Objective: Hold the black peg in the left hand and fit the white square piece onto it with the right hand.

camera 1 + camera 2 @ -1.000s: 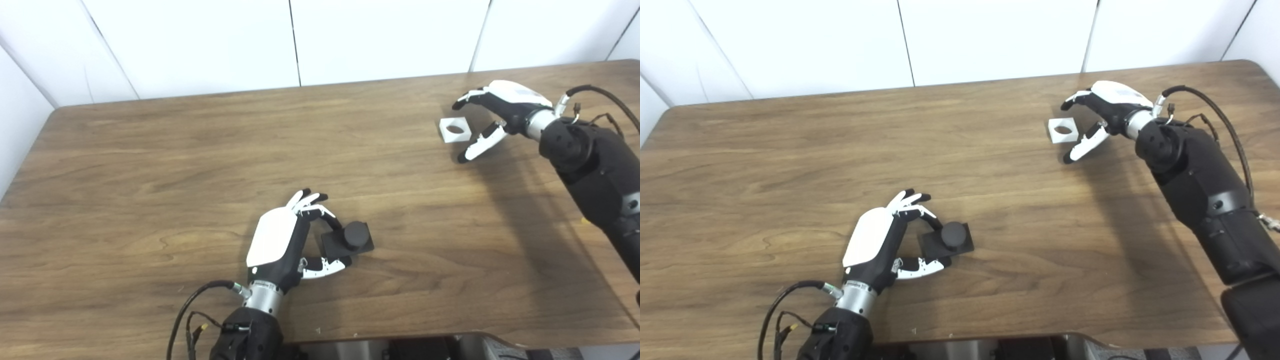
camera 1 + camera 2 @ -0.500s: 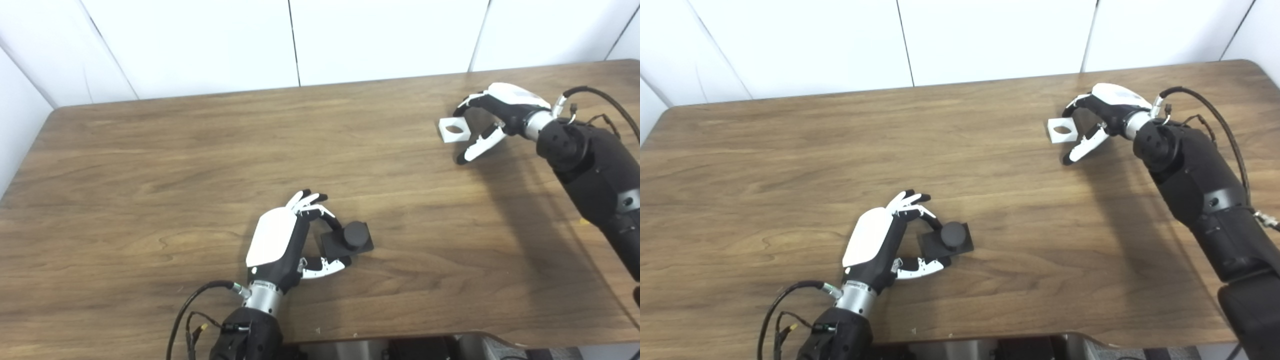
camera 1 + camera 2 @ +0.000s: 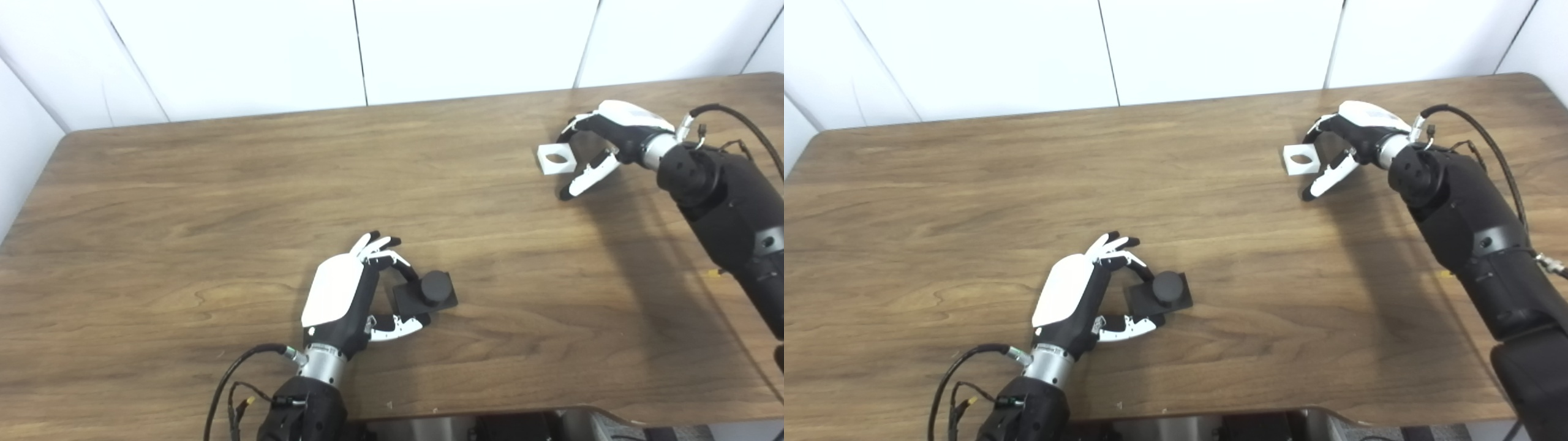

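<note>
The black peg [image 3: 435, 288], a round stub on a square black base, rests on the wooden table [image 3: 184, 202] near the front middle. My left hand [image 3: 340, 297] lies just left of it, fingers curled onto the base's far-left corner and thumb against its near-left corner, pinching the base. The white square piece [image 3: 556, 159], with a round hole, lies flat at the far right. My right hand [image 3: 606, 138] arches over its right side: fingertips [image 3: 566, 131] touch its far-right corner, while the thumb [image 3: 582, 180] stays a little apart from its near edge.
White wall panels [image 3: 465, 43] rise behind the table's far edge. A black cable [image 3: 229, 383] loops off my left wrist near the front edge. My right forearm [image 3: 729, 208] crosses the table's right end.
My right hand's fingers curled slightly further, onto the white piece's far-right corner. The piece has not moved. My left hand and the peg are unchanged.
</note>
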You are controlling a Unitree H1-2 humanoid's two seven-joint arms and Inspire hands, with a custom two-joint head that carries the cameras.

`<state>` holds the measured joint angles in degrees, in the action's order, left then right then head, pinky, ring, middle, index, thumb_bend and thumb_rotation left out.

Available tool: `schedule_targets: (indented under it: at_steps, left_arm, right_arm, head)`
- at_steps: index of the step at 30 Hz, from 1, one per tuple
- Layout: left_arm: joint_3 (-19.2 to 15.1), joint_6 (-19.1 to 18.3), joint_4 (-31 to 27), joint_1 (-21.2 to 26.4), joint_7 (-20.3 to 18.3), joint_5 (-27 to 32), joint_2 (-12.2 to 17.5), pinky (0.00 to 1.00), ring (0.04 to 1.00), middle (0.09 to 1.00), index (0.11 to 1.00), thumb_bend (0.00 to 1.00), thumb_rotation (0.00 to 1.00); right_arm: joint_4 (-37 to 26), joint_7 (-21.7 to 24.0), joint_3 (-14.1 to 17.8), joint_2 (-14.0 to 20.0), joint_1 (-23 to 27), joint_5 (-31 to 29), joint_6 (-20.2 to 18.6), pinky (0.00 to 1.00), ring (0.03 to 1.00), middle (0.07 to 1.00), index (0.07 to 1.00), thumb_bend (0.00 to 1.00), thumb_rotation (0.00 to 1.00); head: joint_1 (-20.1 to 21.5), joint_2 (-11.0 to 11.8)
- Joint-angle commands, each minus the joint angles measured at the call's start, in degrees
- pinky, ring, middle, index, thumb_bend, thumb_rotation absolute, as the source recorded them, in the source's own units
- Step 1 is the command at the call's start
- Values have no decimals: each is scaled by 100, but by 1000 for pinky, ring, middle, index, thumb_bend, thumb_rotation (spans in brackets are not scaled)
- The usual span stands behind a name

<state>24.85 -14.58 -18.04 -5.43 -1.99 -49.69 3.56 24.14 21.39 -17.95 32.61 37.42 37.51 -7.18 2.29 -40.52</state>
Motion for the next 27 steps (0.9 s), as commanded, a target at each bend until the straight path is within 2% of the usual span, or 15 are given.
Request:
schedule_targets:
  at_steps: [1,6,11,27]
  left_arm:
    - [3,1,84,-53,43,-87,-85,839,943,862,491,504,80]
    - [12,-45,89,-44,26,-106,-98,841,945,863,491,504,80]
    - [14,-22,120,-41,69,-89,-97,843,945,863,491,504,80]
    - [38,30,238,-14,192,-10,-141,844,947,861,491,505,78]
  right_arm:
    - [-86,-170,49,47,365,-14,145,960,986,927,710,927,287]
    - [-50,-180,34,56,381,-11,248,958,987,923,635,834,287]
    - [6,-239,3,54,397,31,313,933,979,916,618,774,295]
    - [-19,-192,-14,103,416,13,312,937,983,918,619,748,310]
  head:
    - [-9,0]
    - [-20,0]
    - [-15,-4]
    - [-9,-17]
